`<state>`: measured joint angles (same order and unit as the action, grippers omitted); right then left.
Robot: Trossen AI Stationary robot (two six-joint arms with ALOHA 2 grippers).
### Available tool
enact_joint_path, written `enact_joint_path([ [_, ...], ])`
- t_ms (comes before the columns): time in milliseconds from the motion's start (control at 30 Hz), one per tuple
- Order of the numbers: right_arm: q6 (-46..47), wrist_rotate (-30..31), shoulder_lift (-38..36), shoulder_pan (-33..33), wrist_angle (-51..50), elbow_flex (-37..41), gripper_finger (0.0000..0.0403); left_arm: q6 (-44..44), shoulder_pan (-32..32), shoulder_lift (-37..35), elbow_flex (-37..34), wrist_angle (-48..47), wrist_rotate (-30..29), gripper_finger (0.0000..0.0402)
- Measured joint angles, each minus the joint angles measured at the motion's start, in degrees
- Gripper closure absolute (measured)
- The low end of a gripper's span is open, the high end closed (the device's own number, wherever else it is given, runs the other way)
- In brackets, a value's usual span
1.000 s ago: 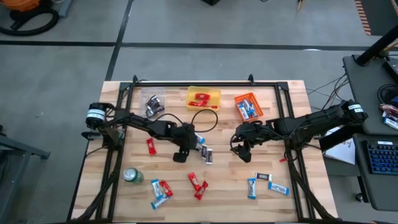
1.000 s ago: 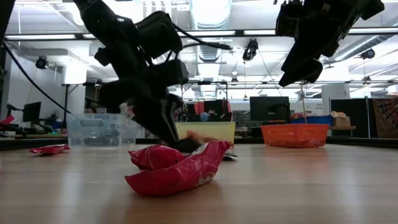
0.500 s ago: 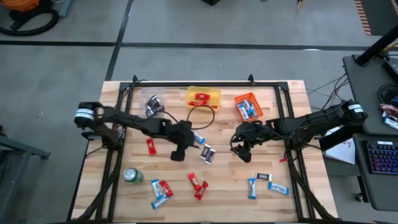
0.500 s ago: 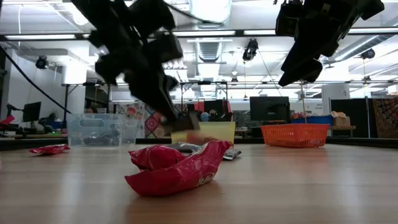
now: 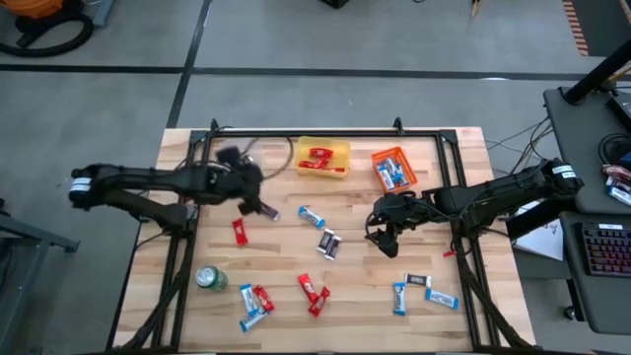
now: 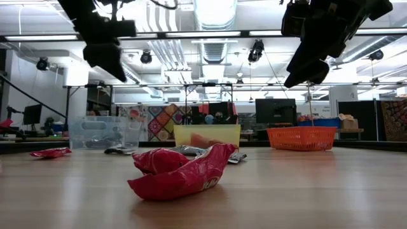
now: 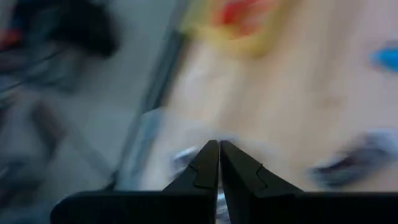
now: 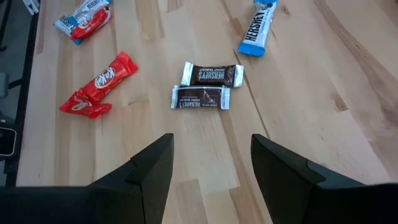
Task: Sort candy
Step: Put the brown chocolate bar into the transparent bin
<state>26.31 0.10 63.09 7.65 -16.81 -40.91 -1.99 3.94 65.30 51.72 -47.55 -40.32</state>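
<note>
My left gripper (image 5: 258,206), fingers pressed together, swings near the clear bin (image 5: 240,166); any thin candy pinched could slip. Right gripper (image 5: 380,237) hovers, fingers spread.

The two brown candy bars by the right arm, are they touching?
Touching: the right wrist view shows the upper brown bar lying against the lower brown bar, no wood between.

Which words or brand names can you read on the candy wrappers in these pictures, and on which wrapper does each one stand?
"KitKat": on the red bar.
"HERSHEY'S": on the upper brown bar.
"HERSHEY'S": on the lower brown bar; its smaller line is too small to read.
"HERSHEY'S": on the blue bar.
"HERSHEY'S": on the blue-and-white bar at the table's edge.
The green can and the candy in the high view: print too small to read.
</note>
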Motion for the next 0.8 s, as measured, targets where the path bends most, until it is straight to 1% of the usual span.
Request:
enact_joint_path([
  [33,0.01,0.00,0.00,0.01,0.10,0.00,0.0202,-0.62,1.43,-0.92,0.00,-0.93,-2.29,0.0401],
  [67,0.00,0.00,0.00,0.00,0.37,0.00,0.0202,-0.78,2.93,-1.73,0.00,-1.18,-2.33,0.0401],
  [100,0.02,-0.02,0.00,0.01,0.73,0.00,0.0202,-0.51,4.35,-2.41,0.00,-1.13,-0.46,0.0401],
  [133,0.02,0.00,0.00,0.01,1.01,0.00,0.0202,0.64,5.38,-3.07,-0.01,-0.78,3.49,0.0401],
  [167,0.02,-0.01,0.00,0.02,1.14,0.00,0.0202,2.70,6.07,-3.51,0.00,0.05,9.25,0.0401],
  [233,0.02,-0.02,0.00,0.00,1.09,0.00,0.0202,8.24,6.27,-3.93,-0.26,3.45,22.65,0.0401],
  [267,0.02,-0.01,0.00,0.02,1.09,0.00,0.0202,11.24,6.13,-3.89,-0.55,5.04,28.21,0.0401],
  [300,-0.10,-0.01,0.00,0.00,1.09,0.00,0.0202,13.78,5.90,-3.62,-0.82,6.50,33.12,0.0401],
  [333,-0.36,0.00,0.00,0.02,1.11,0.00,0.0202,15.33,5.75,-3.22,-0.91,7.83,35.79,0.0401],
  [367,-0.52,0.00,0.00,0.02,1.13,0.00,0.0202,15.99,5.71,-2.68,-0.99,8.93,36.85,0.0401],
  [467,-0.70,0.00,0.00,0.00,1.31,0.00,0.0202,16.43,5.61,-0.31,-1.55,8.99,37.58,0.0400],
  [567,-0.89,0.00,0.00,0.00,1.28,0.00,0.0202,16.67,5.46,2.81,-2.78,9.01,41.05,0.0384],
  [667,-1.40,0.01,0.00,-0.01,1.27,0.00,0.0202,15.02,4.93,7.12,-3.96,8.79,41.58,0.0352],
  [800,-1.91,0.00,0.02,0.00,1.28,0.09,0.0202,12.81,3.35,13.46,-4.22,9.21,40.87,0.0294],
])
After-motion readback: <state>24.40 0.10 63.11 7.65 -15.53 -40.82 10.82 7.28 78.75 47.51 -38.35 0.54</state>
